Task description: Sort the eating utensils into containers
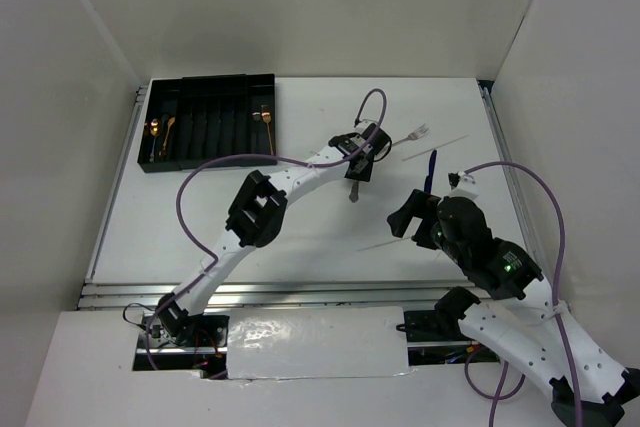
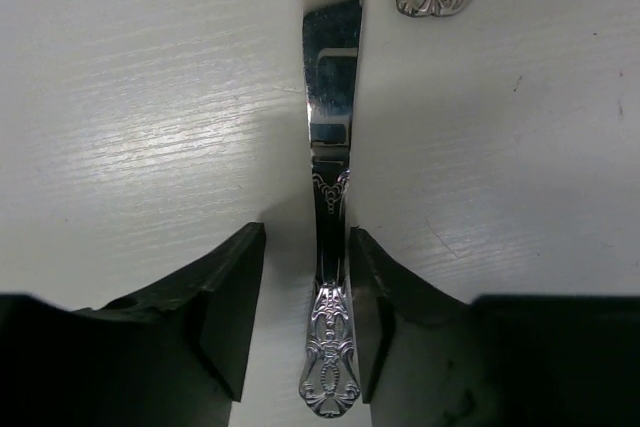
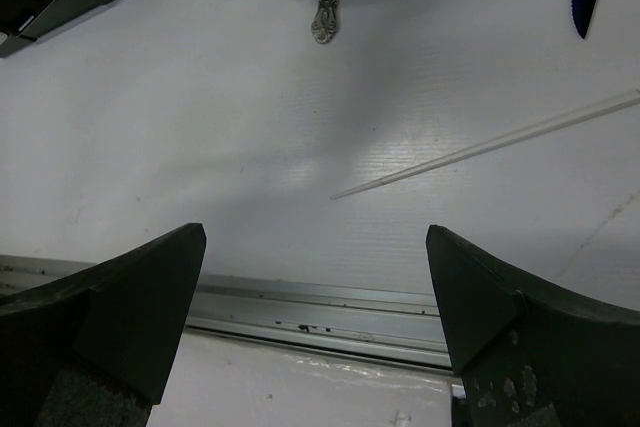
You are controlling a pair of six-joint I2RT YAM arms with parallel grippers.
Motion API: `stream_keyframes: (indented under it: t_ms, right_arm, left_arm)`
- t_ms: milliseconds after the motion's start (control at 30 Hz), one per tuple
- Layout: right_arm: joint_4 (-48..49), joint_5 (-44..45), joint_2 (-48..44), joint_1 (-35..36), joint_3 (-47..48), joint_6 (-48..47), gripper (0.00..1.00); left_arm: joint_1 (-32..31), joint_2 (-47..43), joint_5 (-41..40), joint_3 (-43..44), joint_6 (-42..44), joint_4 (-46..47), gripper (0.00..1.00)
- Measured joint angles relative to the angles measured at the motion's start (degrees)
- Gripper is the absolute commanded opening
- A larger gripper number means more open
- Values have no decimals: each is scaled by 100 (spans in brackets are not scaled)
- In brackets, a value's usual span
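Knife (image 2: 332, 127): lying flat on the table (image 2: 150, 97); probably stiff, slick, light.
Hold: I am aiming for the ornate handle.
Left gripper (image 2: 305, 247): straddling it, not yet pinching.
Right gripper (image 3: 315, 247): gaping, empty.

The white table (image 1: 300, 247) held a black tray (image 1: 210, 122) in its far left corner. Near the middle, a silver knife (image 2: 330, 147) lay flat on the top. A silver fork (image 1: 415, 133) lay just beside it, a bit further back on the right. A thin pale stick (image 1: 435, 148) lay close by the fork. A blue knife (image 1: 432, 169) lay near that stick. Another stick (image 3: 490, 147) lay nearer the front edge.
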Motion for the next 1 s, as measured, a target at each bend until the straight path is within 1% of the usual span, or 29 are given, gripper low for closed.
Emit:
stream_keyframes:
  t_ms: [33,67,133,233,267,333,367,433,533,633,833,1000]
  right_arm:
    - [0,0,0,4,0,0,100]
    - [4,0,0,4,0,0,100]
    - [20,0,0,4,0,0,100]
    - [28,-2,4,4,0,-2,100]
    - [35,-4,9,4,0,-2,100]
    - [52,-22,22,4,0,-2,100]
    - [59,-28,31,4,0,-2,100]
    - [66,-46,39,7,0,-2,100]
    - [66,-55,55,20,0,-4,100]
    - [68,-59,76,26,0,-11,100]
    - [87,-59,144,42,0,-48,100]
    - [201,-74,179,70,0,-50,100]
  left_arm:
    - [0,4,4,0,-17,7,49]
    - [-2,7,2,0,-17,7,45]
    - [-2,7,0,0,-26,0,42]
    - [-2,7,-11,-2,-26,-2,33]
    - [-2,7,-11,-4,-26,-2,25]
    - [-2,7,-31,-31,-15,9,17]
    - [-7,-4,-44,-52,-17,26,8]
    - [-15,-57,-79,-138,-9,81,1]
    - [-15,-214,-170,-396,48,129,0]
    - [-4,-553,-251,-809,269,212,0]
    - [136,-1340,-289,-1967,817,90,0]
    - [337,-1891,-243,-2380,1200,-52,0]
